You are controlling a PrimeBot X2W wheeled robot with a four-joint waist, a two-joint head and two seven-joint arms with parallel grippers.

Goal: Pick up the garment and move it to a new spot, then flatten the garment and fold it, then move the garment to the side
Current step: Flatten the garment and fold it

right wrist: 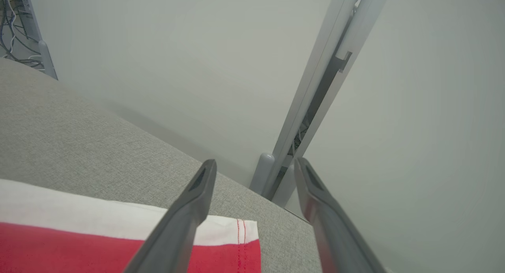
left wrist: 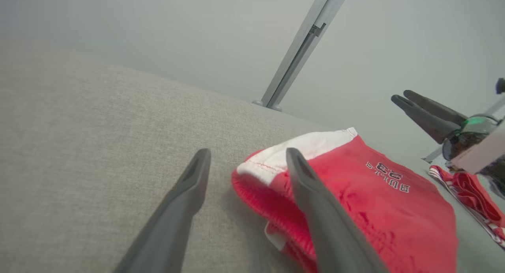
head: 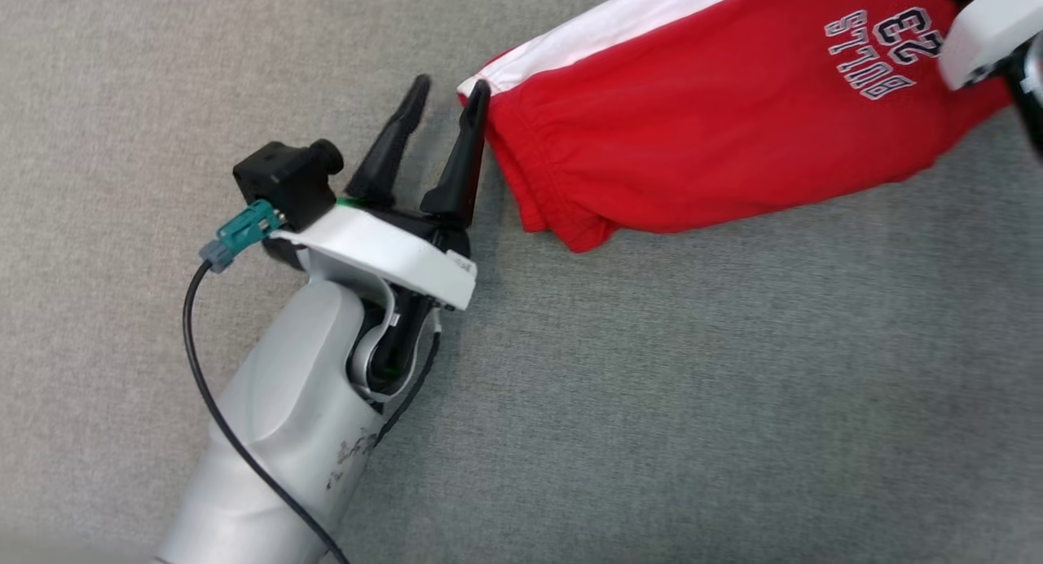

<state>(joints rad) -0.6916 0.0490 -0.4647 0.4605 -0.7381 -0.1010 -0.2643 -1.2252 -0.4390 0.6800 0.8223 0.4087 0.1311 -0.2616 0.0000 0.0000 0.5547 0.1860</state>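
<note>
Two released, empty claws: left claw has the red-and-white garment, printed "BULLS 23", just beside its right finger; right claw hovers above its white band.

L. arm: the forearm is a smooth, rounded shell, pale silver-grey, w/ small dark scribbles on it. A white wrist plate caps it. At approx. 10 o'clock from the plate is a black camera block w/ a teal plug and a thin black cable. The left hand has two long, dark, tapered fingers, w/ a green light at their base. The right hand has the same fingers, a green glow and a white housing.
</note>
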